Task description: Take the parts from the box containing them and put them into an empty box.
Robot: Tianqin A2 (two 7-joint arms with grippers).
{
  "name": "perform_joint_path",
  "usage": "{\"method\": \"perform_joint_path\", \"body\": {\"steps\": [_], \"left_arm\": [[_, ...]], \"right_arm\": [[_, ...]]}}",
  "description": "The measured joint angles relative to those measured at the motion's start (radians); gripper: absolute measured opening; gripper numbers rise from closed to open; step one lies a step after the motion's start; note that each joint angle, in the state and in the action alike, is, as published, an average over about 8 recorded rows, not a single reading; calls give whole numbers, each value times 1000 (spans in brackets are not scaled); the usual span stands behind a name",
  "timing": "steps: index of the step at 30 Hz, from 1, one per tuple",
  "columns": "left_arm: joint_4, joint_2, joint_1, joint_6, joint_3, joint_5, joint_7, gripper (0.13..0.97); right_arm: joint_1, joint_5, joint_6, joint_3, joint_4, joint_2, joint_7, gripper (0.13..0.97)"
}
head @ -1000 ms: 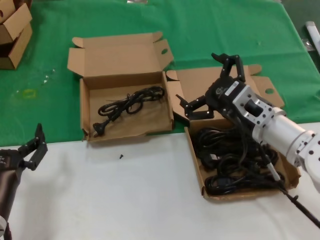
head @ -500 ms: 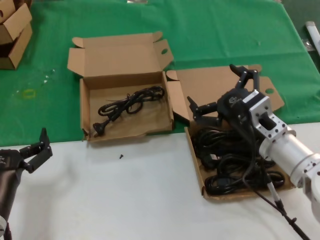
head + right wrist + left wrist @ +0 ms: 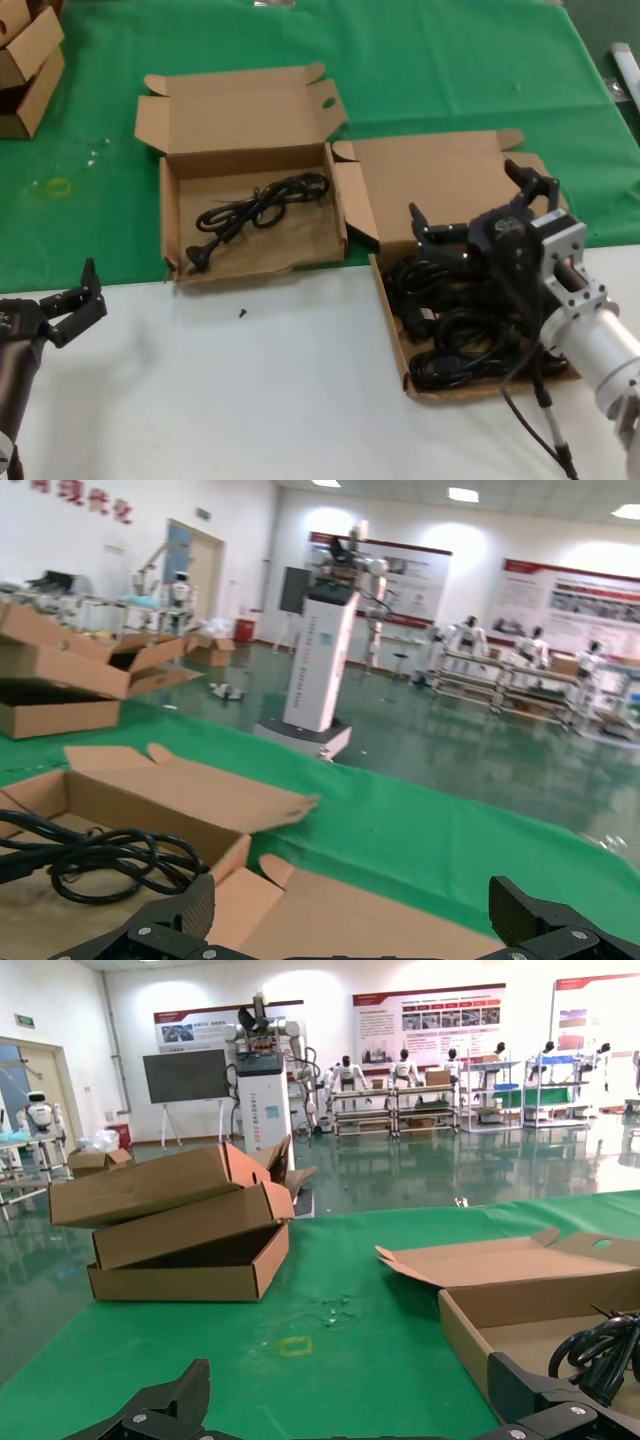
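The right tool (image 3: 480, 213) is seen hovering over the far end of the right-hand box (image 3: 392, 320), its fingers (image 3: 432, 228) spread wide and nothing held between them. Below it, a heap of black coiled power cords (image 3: 455, 330) is packed into that box, filling it from front wall to back. The box's lid (image 3: 430, 180) is laid open flat behind it on the green cloth (image 3: 450, 60), with a round hole near the lid's far right corner hidden by the tool.

To the left, the second box (image 3: 265, 255) is set with its lid (image 3: 240, 105) propped open. A single cord (image 3: 255, 210) is seen lying inside it, stretched across the floor of the box, its plug (image 3: 197, 257) resting near the front left corner. The two boxes are placed side by side, with their near walls just beside each other.

The left tool (image 3: 72, 300) is parked low at the left edge of the white worktop (image 3: 220, 400), well apart from both boxes; its fingers are held open and empty. A small dark speck (image 3: 242, 313) is spotted on the worktop just in front of the left box.

At the far left, smaller cartons (image 3: 180, 1225) are stacked on the green cloth.
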Motion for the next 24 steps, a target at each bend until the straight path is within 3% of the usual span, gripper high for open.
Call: {"method": "perform_joint_path", "body": {"steps": [13,24], "left_arm": [[0,0,0,0,0,0,0,966],[0,0,0,0,0,0,0,966]], "right_arm": [[-109,84,89,54,45,-29,10,966],[-119,92,97,59,49,-32,11,966]]}}
